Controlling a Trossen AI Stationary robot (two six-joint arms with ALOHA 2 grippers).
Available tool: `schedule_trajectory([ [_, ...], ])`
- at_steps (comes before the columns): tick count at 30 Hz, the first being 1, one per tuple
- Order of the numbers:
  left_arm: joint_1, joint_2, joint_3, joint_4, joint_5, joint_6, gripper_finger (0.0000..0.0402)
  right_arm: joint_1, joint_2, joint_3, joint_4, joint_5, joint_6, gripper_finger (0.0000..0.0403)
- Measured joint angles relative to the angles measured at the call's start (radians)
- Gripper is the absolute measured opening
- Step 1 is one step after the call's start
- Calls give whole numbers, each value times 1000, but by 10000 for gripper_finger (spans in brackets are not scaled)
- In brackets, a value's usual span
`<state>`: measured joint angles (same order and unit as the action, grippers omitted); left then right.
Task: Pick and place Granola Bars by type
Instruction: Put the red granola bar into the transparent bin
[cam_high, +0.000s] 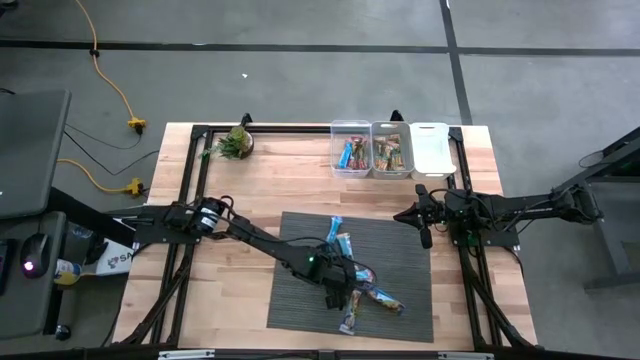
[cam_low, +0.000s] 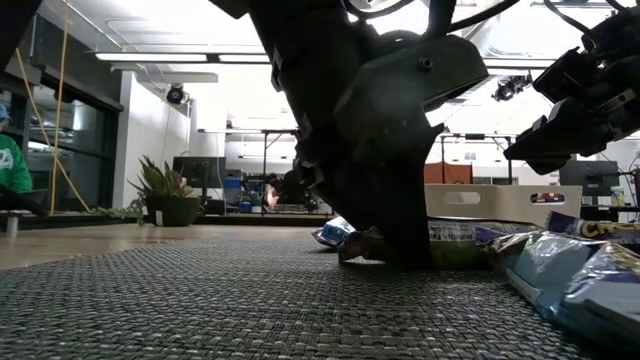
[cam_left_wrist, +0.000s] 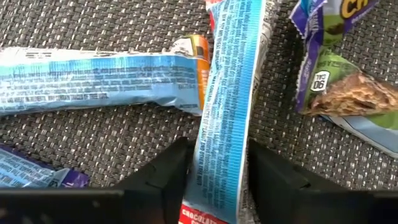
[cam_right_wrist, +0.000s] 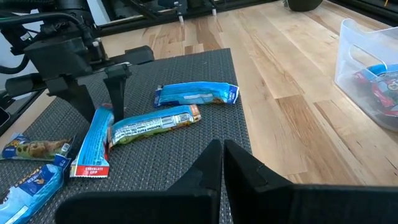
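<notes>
The left pincer (cam_left_wrist: 217, 180) straddles a blue bar (cam_left_wrist: 227, 106) on the grey mat (cam_high: 300, 290), fingers close on both sides, not visibly clamped. The right pincer (cam_right_wrist: 222, 163), closed, waits over the tabletop (cam_high: 270, 180). Two bins (cam_high: 372, 150) hold bars (the third looks bare); several loose bars (cam_high: 372, 295) remain.

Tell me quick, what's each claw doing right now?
Left gripper: down on the mat, fingers either side of a blue bar, not clamped yet.
Right gripper: shut, empty, hovering near the bins.
</notes>
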<state>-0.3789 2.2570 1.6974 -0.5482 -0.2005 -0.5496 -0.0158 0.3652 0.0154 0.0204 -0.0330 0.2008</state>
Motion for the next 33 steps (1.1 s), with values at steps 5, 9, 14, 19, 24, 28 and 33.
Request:
schedule_trajectory([
  [5, 0, 3, 13, -14, 2, -7, 115, 0, 0, 0, 0, 0, 0, 0],
  [9, 0, 8, 52, -64, 16, -6, 105, 0, 0, 0, 0, 0, 0, 0],
  [14, 4, 11, 113, -158, 13, 0, 103, 0, 0, 0, 0, 0, 0, 0],
  [19, 6, 10, 205, -260, -25, 48, 103, 0, 0, 0, 0, 0, 0, 0],
  [24, 6, 9, 333, -329, -75, 110, 103, 0, 0, 0, 0, 0, 0, 0],
  [28, 22, 9, 464, -333, -53, 161, 103, 0, 0, 0, 0, 0, 0, 0],
  [33, 80, 7, 654, -255, 104, 209, 103, 0, 0, 0, 0, 0, 0, 0],
])
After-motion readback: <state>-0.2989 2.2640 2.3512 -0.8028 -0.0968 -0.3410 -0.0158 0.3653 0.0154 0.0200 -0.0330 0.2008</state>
